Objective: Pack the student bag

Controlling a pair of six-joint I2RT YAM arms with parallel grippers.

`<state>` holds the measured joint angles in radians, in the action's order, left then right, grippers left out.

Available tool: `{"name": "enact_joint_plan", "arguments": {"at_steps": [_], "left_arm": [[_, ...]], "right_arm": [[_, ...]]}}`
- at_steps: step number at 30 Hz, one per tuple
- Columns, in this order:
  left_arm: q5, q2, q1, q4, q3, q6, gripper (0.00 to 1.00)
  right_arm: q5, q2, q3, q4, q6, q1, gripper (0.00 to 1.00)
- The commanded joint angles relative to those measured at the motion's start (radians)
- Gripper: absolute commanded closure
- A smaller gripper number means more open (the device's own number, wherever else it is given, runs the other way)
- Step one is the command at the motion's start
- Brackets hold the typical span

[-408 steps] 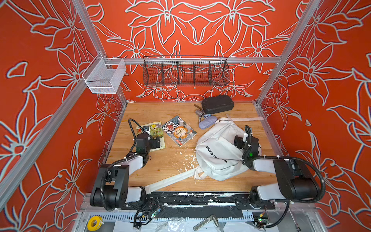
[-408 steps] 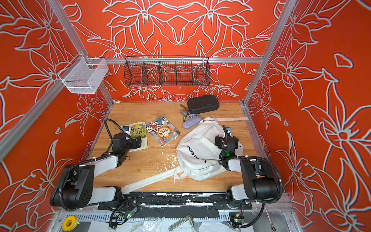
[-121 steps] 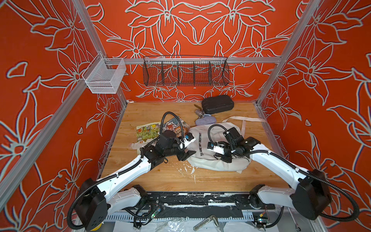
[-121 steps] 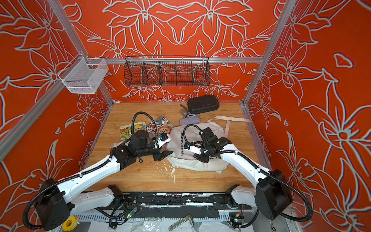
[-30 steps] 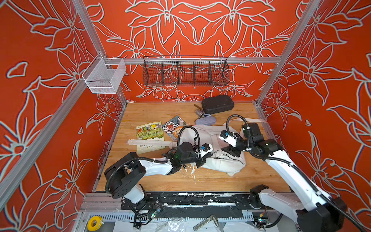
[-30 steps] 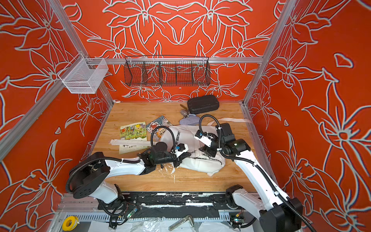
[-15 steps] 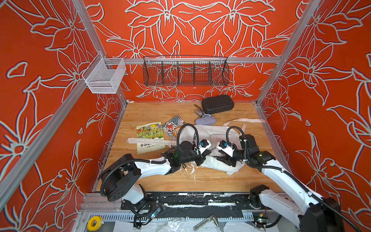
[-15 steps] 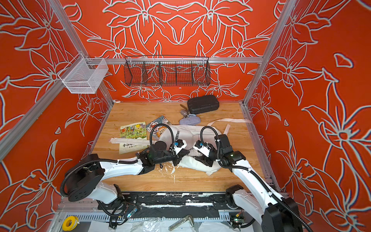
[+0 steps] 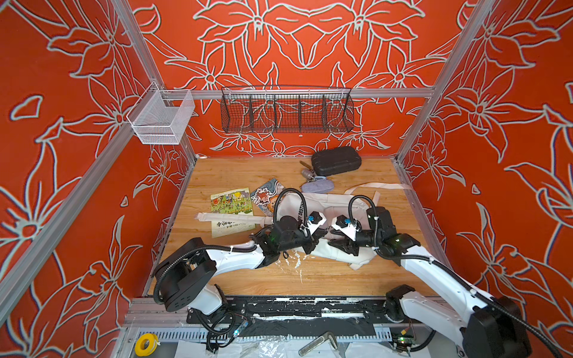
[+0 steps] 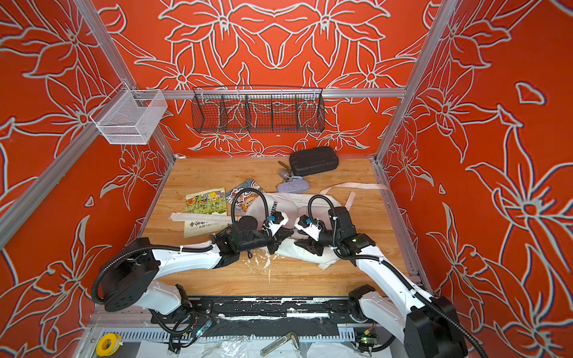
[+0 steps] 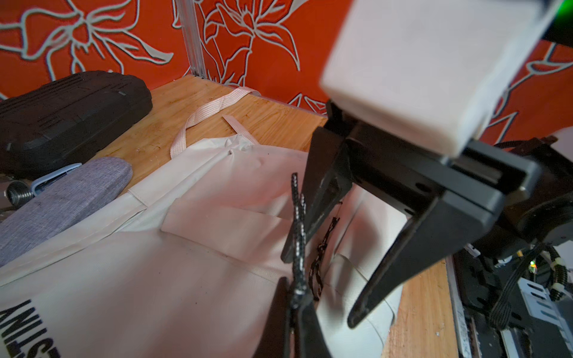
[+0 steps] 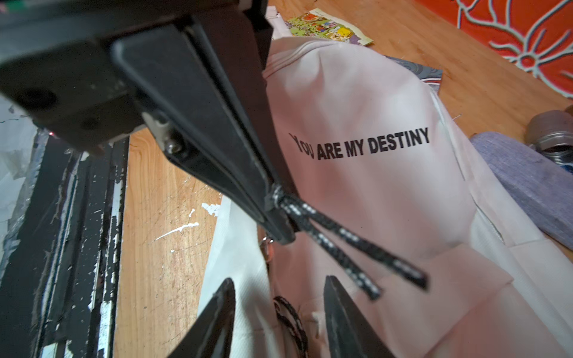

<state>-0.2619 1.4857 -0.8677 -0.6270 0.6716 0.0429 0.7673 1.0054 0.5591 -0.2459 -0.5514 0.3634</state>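
The bag (image 9: 331, 203), probably soft and light, is lying limp on the table (image 9: 310, 279), so the left gripper (image 12: 277, 217) is clamping one zipper cord (image 12: 341, 248) while the right gripper (image 12: 279, 288), fingers apart, is hovering over the other cord (image 12: 291, 322).

The student bag (image 9: 328, 200) is a white fabric backpack lying slack on the wooden table (image 9: 279, 279), right of the middle in both top views, its length running across them. Its printed face is up, and the black words "YOU ARE MY DESTINY" (image 12: 361, 144) read clearly in the right wrist view. The cloth is creased and folded near the front edge (image 10: 307, 254). One long white strap (image 9: 383, 186) trails toward the back right corner, and another (image 9: 229, 218) stretches left. A black-and-white zipper cord (image 12: 325, 238) is pinched in the closed left tool (image 12: 280, 229). A second cord (image 12: 290, 319) lies loose on the fabric.
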Motion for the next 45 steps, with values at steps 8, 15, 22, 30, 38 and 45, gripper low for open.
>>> {"name": "enact_joint_plan", "arguments": {"at_steps": [8,15,22,30,38,45], "left_arm": [[-0.033,-0.049,0.011,0.001,0.063,-0.07,1.0],[-0.038,-0.051,0.011,0.009,0.065,-0.088,1.0],[-0.022,-0.063,0.012,0.05,0.077,-0.072,1.0],[-0.032,-0.054,0.012,0.037,0.082,-0.096,1.0],[-0.021,-0.056,0.011,0.043,0.077,-0.099,1.0],[0.023,-0.094,0.032,0.092,0.053,-0.082,1.0]], "right_arm": [[-0.056,0.067,0.065,-0.066,-0.056,0.041,0.52],[-0.08,0.05,0.061,0.0,-0.009,0.042,0.63],[-0.089,0.05,0.049,-0.006,0.001,0.048,0.69],[-0.086,0.073,0.059,0.035,-0.004,0.083,0.6],[-0.084,0.071,0.059,0.059,0.011,0.092,0.79],[-0.137,0.038,0.068,-0.029,-0.022,0.092,1.0]]}}
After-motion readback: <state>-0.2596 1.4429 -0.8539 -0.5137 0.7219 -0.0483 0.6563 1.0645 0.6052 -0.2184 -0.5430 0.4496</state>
